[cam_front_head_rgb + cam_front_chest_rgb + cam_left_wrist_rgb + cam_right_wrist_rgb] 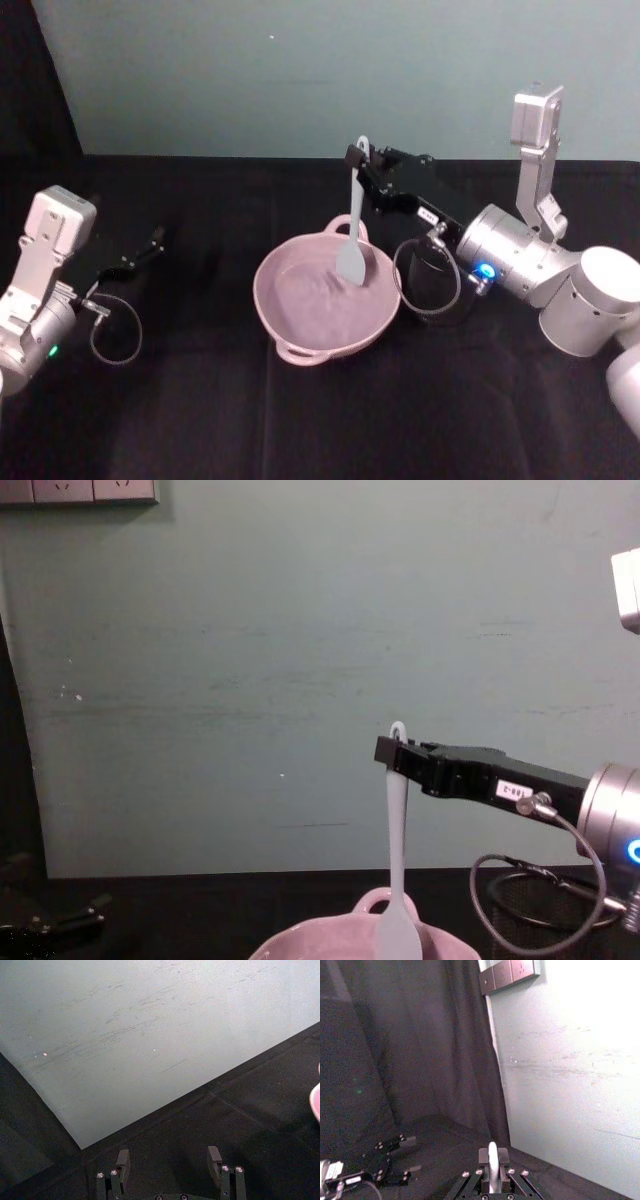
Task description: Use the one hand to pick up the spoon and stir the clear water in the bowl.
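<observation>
The pale pink bowl sits mid-table, its rim low in the chest view. The clear water shows only as a faint sheen inside it. My right gripper reaches in from the right above the bowl's far side and is shut on the top of the white spoon's handle. The spoon hangs almost upright with its flat head down inside the bowl. In the right wrist view the handle stands between the fingers. My left gripper rests open at the table's left.
A black mesh cup stands just right of the bowl, under the right arm, with a cable loop around it. A pale green wall runs behind the black cloth-covered table. Another cable loop hangs at the left wrist.
</observation>
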